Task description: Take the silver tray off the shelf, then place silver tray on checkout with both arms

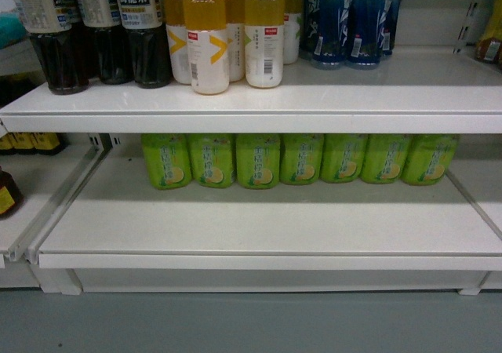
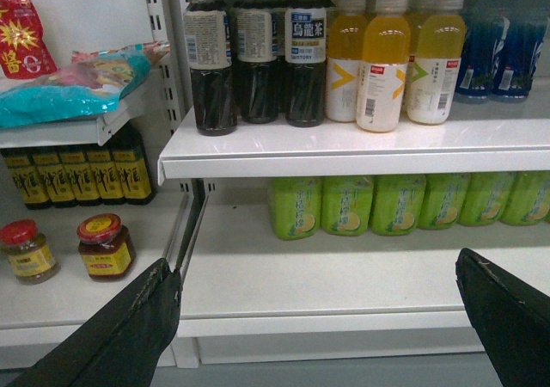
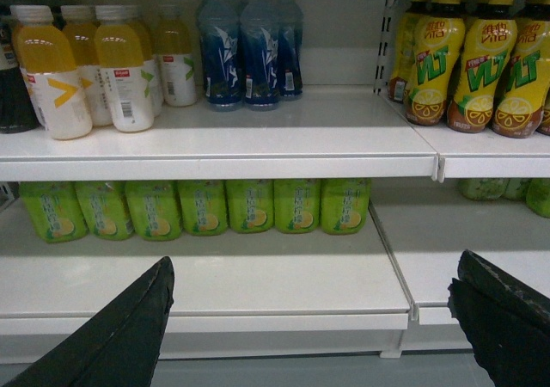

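A: Where's the silver tray?
B: None shows. The white metal shelf board (image 1: 259,223) carries only a row of green bottles (image 1: 298,158) at its back.
A: The claws?
B: Left black claw (image 2: 318,318) and right black claw (image 3: 314,318) both hang spread wide, holding nothing.

Counted above the lower shelf board (image 1: 259,231): seven green bottles (image 1: 299,158), at least four dark tea bottles (image 1: 98,27), at least four orange juice bottles (image 1: 227,31), several blue bottles (image 1: 349,23).
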Available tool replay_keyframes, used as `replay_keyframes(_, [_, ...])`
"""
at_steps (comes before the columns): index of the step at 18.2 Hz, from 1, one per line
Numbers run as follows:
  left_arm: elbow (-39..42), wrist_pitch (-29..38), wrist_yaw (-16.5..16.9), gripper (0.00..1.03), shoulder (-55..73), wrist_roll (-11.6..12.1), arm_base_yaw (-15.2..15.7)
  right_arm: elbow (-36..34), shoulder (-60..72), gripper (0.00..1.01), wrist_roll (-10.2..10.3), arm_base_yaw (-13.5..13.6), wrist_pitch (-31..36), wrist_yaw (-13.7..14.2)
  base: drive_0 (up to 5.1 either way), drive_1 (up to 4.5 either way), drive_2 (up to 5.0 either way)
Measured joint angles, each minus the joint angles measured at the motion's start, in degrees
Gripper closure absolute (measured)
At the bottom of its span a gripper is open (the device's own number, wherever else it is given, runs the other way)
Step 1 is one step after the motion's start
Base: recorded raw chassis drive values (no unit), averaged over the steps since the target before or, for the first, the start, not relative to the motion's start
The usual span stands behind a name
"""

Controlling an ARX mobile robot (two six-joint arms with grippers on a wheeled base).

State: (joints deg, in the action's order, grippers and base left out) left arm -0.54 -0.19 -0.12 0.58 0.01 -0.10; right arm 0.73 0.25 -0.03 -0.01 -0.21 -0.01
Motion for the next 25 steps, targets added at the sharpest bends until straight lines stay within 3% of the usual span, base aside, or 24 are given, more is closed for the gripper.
replay_keyframes(25, [0.00, 0.00, 0.00, 0.05, 0.00, 0.00, 0.00, 0.00, 0.00, 0.03, 0.00, 0.00, 0.00, 0.02, 0.0, 0.00, 0.0])
